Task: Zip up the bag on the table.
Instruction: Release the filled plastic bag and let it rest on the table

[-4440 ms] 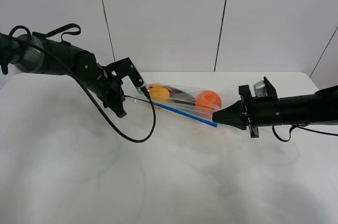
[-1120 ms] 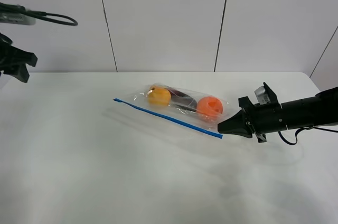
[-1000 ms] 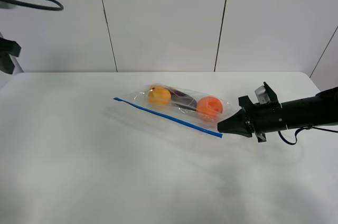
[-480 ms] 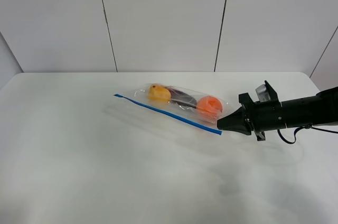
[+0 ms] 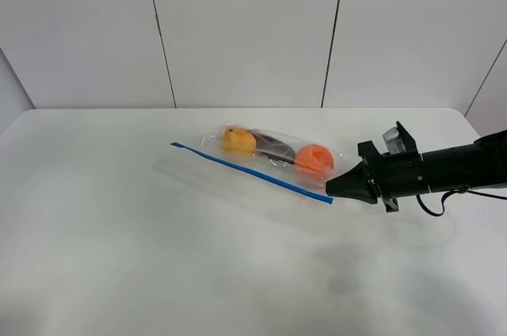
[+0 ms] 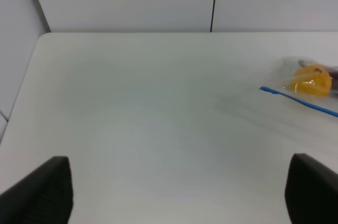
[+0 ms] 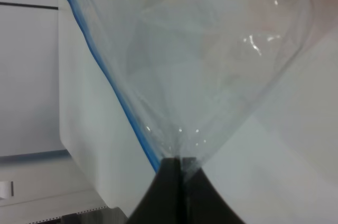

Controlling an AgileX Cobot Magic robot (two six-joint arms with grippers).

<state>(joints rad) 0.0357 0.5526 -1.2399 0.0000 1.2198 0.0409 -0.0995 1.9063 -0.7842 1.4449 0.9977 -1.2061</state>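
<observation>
The clear bag (image 5: 269, 163) lies flat on the white table (image 5: 119, 233), right of the middle. Its blue zip strip (image 5: 253, 173) runs along the near edge. Inside are a yellow fruit (image 5: 238, 140), a dark purple item (image 5: 273, 148) and an orange fruit (image 5: 314, 158). My right gripper (image 5: 331, 188) is shut on the bag's right corner at the strip's end; the right wrist view shows the gripper (image 7: 177, 163) pinching the plastic. My left gripper (image 6: 178, 182) is open with nothing in it, far to the left of the bag (image 6: 311, 84), and outside the exterior view.
A grey panelled wall (image 5: 238, 27) stands behind the table's far edge. The right arm (image 5: 444, 168) stretches in low over the table from the right, with a black cable (image 5: 432, 208) looping beside it. The table's left edge (image 6: 21, 97) shows in the left wrist view.
The left arm has drawn away up and to the left and has left the exterior view. The right gripper still holds the bag's corner, and the bag has barely shifted.
</observation>
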